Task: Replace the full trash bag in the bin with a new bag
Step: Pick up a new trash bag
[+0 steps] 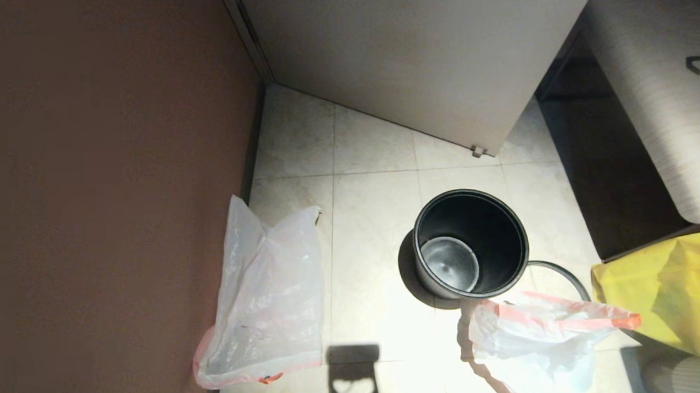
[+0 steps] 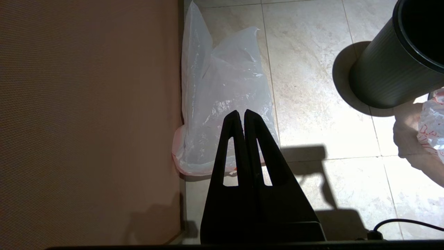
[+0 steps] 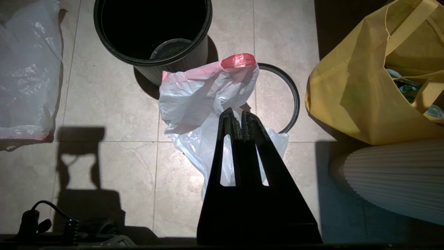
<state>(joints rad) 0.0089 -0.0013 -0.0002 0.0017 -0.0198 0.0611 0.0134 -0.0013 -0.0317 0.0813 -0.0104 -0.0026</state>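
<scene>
Right gripper (image 3: 238, 115) hangs above the floor with its fingers pressed together, nothing between them; a crumpled white bag with a red drawstring band (image 3: 208, 100) lies on the tiles just beyond and beneath the tips. Whether the tips touch the plastic cannot be told. Left gripper (image 2: 240, 116), also pressed shut and empty, hangs over a flatter translucent bag (image 2: 222, 97) that leans at the foot of the brown wall (image 2: 86, 104).

Bin (image 1: 469, 243) stands upright on the tiled floor (image 1: 374, 219) between the two bags, no liner in it, glossy bottom showing. Its grey hoop (image 3: 291, 93) is off the rim and lies flat on the tiles beside the bin, partly covered by the crumpled bag. Yellow bag (image 3: 364, 86) sits open to the robot's right, near the hoop. A pale door (image 1: 426, 51) stands ajar behind the bin.
</scene>
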